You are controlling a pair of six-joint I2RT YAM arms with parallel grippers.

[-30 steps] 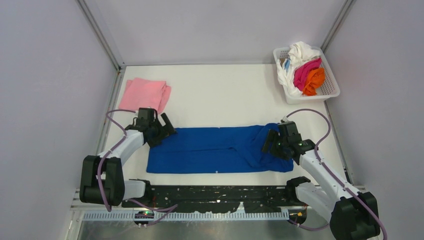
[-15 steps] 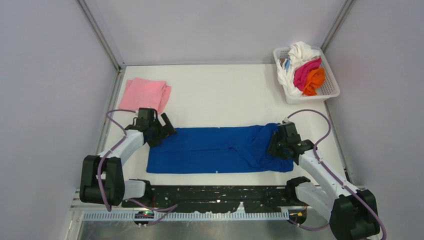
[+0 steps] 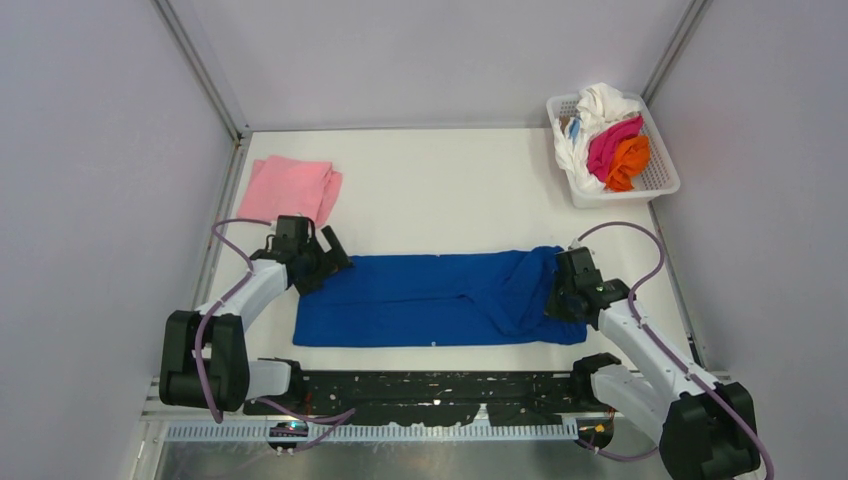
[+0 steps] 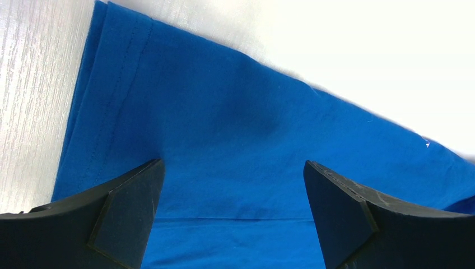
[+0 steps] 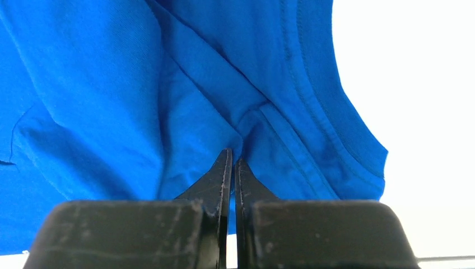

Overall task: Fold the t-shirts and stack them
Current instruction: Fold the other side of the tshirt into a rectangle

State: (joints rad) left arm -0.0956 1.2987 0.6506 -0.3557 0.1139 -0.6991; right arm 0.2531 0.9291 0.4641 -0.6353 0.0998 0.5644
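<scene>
- While the blue t-shirt (image 3: 430, 300) lies spread in a long band across the near tabletop (image 3: 450, 190), the left gripper (image 3: 337, 258) sits over its left end, fingers wide apart above the hem.
- The right gripper (image 3: 553, 290) is at the rumpled right end, fingers pressed together on a ridge of blue cloth (seen from the wrist).
- A folded pink t-shirt (image 3: 293, 188) rests far left.
- The basket (image 3: 660, 185), far right, holds white, magenta and orange tees.
</scene>
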